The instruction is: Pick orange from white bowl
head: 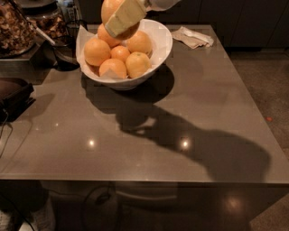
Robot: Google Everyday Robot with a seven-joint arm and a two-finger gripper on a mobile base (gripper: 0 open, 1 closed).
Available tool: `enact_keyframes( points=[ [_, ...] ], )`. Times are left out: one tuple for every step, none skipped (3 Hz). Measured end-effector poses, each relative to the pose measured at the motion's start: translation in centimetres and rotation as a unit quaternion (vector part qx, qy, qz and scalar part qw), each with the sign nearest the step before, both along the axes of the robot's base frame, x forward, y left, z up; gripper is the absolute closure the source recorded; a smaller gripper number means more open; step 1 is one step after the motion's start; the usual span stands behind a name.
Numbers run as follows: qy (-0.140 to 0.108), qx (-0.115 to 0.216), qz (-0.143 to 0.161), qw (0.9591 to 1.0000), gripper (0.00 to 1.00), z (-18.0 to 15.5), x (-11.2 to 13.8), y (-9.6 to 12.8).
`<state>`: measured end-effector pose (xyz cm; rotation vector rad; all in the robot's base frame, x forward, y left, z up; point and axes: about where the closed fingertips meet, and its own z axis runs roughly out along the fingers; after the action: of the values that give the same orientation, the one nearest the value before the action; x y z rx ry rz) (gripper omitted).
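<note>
The white bowl [162, 41] stands at the table's back left with a paper liner and several oranges in it, such as one at the left [96, 50] and a paler yellowish one at the front [137, 63]. My gripper [119, 22] comes in from the top edge and is shut on an orange [109, 8], holding it just above the bowl's back part. One cream finger [125, 19] lies across the front of that orange; the other finger is hidden behind it.
A crumpled white napkin [193, 37] lies at the table's back right. Dark containers with dried food [16, 27] and a black ladle [61, 56] stand left of the bowl. A dark tray [13, 92] sits at the left edge. The grey table [180, 113] drops off at front and right.
</note>
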<state>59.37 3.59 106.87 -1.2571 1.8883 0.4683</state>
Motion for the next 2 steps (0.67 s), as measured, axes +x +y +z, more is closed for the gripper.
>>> enact_keyframes(
  points=[
    [0.005, 0.005, -0.044, 0.9990, 1.00, -0.3, -4.1, -1.6],
    [0.024, 0.001, -0.080, 0.9965, 1.00, -2.1, -7.0, -3.3]
  ],
)
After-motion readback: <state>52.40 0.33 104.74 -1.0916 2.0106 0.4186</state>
